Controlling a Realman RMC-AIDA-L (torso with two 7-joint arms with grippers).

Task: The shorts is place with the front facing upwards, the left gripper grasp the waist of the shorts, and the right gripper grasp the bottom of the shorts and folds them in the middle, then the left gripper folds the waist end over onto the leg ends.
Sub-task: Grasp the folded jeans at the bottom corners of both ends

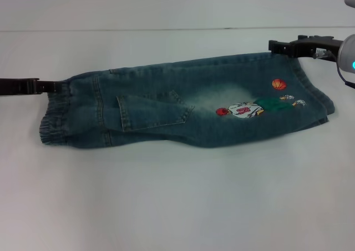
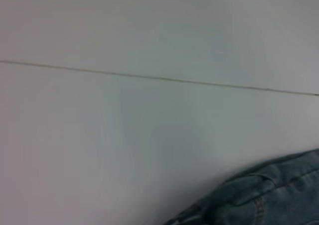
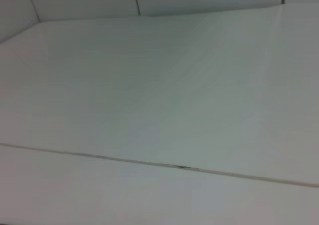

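The shorts [image 1: 188, 106] lie flat on the white table, doubled lengthwise, with the patch pocket and the cartoon print with its orange ball [image 1: 279, 84] facing up. The gathered waist [image 1: 55, 120] is at the left and the hemmed bottom [image 1: 316, 98] at the right. My left gripper [image 1: 58, 86] reaches in from the left edge and is part open at the waist's far corner. At the far right, my right gripper [image 1: 276, 46] is open at the far corner of the leg hem. A bit of denim [image 2: 269, 195] shows in the left wrist view.
The white table [image 1: 177, 206] stretches around the shorts, with a thin seam line [image 1: 166, 29] running across behind them. The right wrist view holds the table top, its seam [image 3: 179, 167] and the panels beyond its far edge.
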